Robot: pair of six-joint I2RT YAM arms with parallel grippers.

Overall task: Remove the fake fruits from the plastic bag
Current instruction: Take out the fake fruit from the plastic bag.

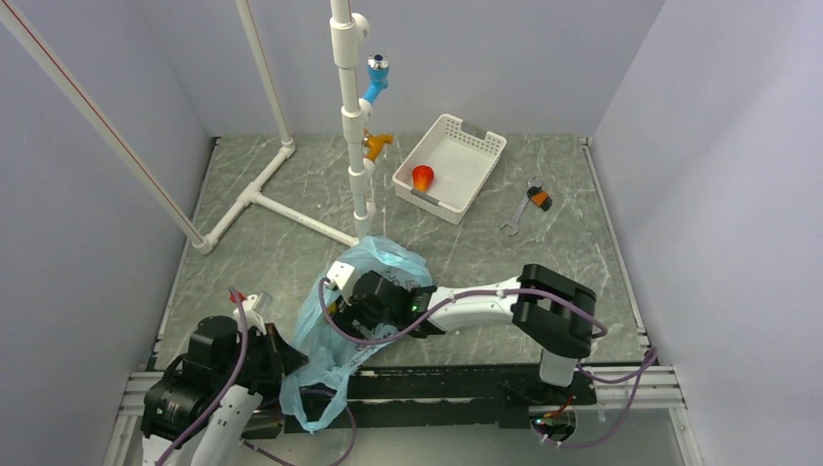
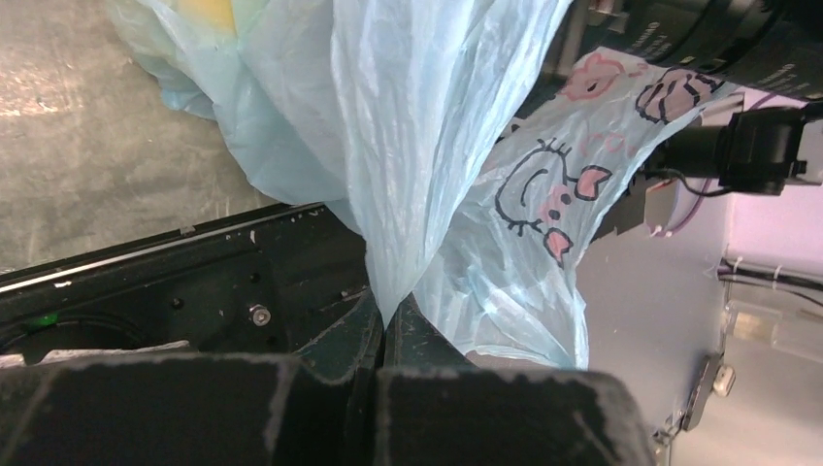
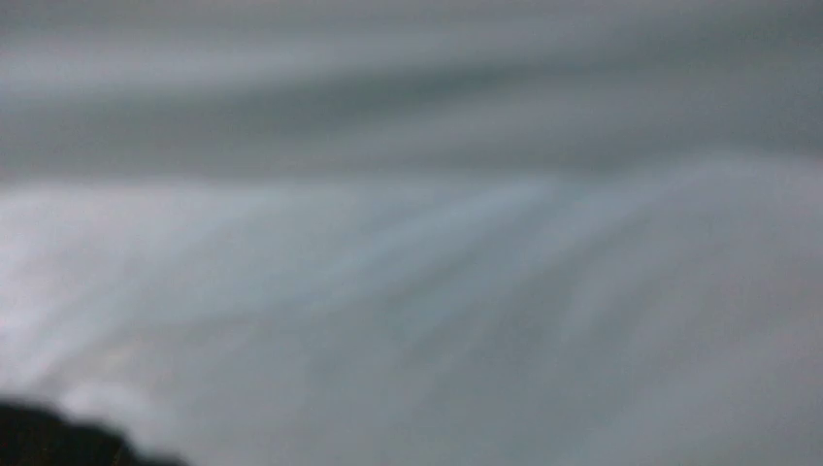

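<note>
**Blue bag pinched at the front of the bench, one fruit in the basket**

The plastic bag (image 1: 335, 335) lies at the near edge of the bench (image 1: 466, 243), between the two arms. Its upper part is bunched up on the marbled surface. Its lower part hangs down over the black rail (image 1: 437, 383) at the front. It is thin, crinkled, see-through film of pale blue. In the left wrist view it carries cartoon faces drawn in dark outline with pink patches.

The left tool (image 2: 383, 328) is closed tight on a gathered fold of the bag, and the film rises straight up out of its tips. Through the film at the top of that view shows a yellow piece (image 2: 209, 12), inside the bag.

The right arm reaches across from the right, and the right tool (image 1: 361, 299) has its tip pushed into the bunched upper part of the bag. Its own camera shows only blurred pale film close up, so I cannot tell how far it is open or whether it has hold of anything.

A red-orange fruit (image 1: 423, 178) sits in the white basket (image 1: 482, 180) at the back of the bench, well apart from the bag. A wrench (image 1: 532, 204) lies just to the right of the basket.
</note>
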